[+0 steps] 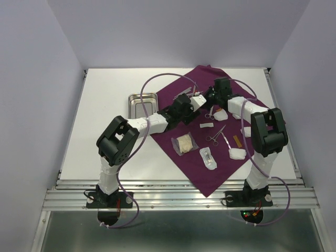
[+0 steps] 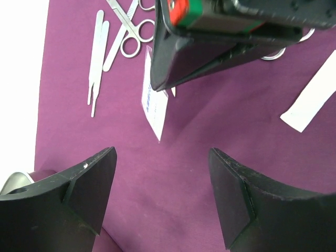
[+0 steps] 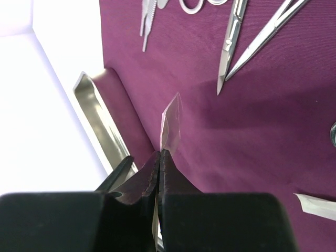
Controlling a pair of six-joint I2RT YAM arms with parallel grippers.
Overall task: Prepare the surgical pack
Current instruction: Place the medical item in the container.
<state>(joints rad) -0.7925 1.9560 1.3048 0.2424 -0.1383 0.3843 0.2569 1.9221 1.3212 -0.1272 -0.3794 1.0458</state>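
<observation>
The plum-purple cloth (image 1: 202,176) lies spread on the white table (image 1: 105,105), turned so that one corner points toward the arms' bases. Most of the pack's items are scattered across it. The gauze pad (image 1: 184,143) sits near the cloth's middle, on its left side. The scissors (image 2: 125,23) and the slim forceps (image 2: 96,63) lie flat further back, just beside each other.

One packet (image 2: 155,107) is off the cloth's surface – a thin, flat one with blue print, seen edge-on from the right wrist. It hangs down from the right gripper (image 3: 160,156), whose fingers are pressed together on its upper edge. Whether its lower corner touches the cloth cannot be told.

The left gripper (image 2: 163,184) hovers over bare cloth facing the packet, its fingers spread wide with nothing between them. The two grippers are close together above the back half of the cloth.

The steel tray (image 1: 137,105) stands on the table at the cloth's left edge – in the right wrist view, a fold of cloth lies against its side.
</observation>
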